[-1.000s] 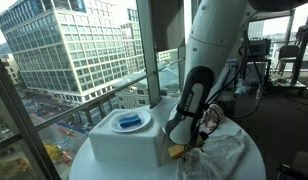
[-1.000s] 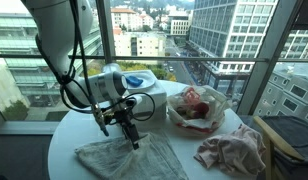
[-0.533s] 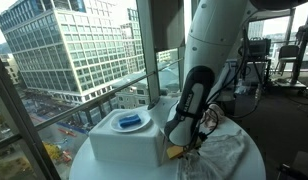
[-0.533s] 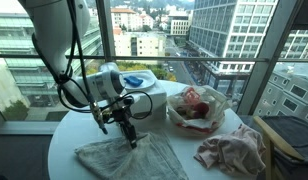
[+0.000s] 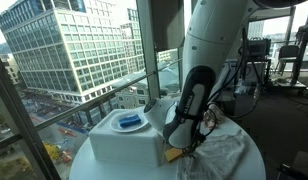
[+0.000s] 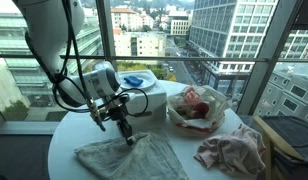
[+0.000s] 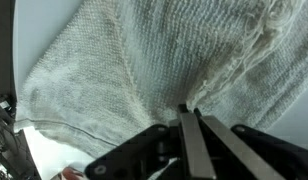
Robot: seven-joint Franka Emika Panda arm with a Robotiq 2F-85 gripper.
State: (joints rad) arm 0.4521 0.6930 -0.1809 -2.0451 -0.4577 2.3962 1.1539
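The pincer [image 7: 190, 112] has its two fingers drawn tight together, and a small fold of the grey knit cloth [image 7: 144, 60] is clamped between the tips. In the wrist view the fabric rises in a little peak to that spot, with creases running out from it. The rest of the cloth lies spread flat beneath.

In an exterior view the pincer [image 6: 125, 137] points down at the cloth's [image 6: 129, 158] upper edge. The cloth sits on the near part of the round white table [image 6: 62, 140], rumpled but mostly opened out.

Just behind the arm stands a white box [image 6: 146, 101] with a blue thing [image 6: 137, 81] on top of it. To the side of the cloth there is a crinkled clear bag [image 6: 197, 108] with something pink and red inside. A heap of pink fabric [image 6: 229, 150] lies near the table's edge, apart from the grey cloth.

From the other side of the room, the pincer [image 5: 182, 150] hangs low between the box [image 5: 124, 145] and the pale cloth [image 5: 224, 152]. Beyond the glass are city buildings.
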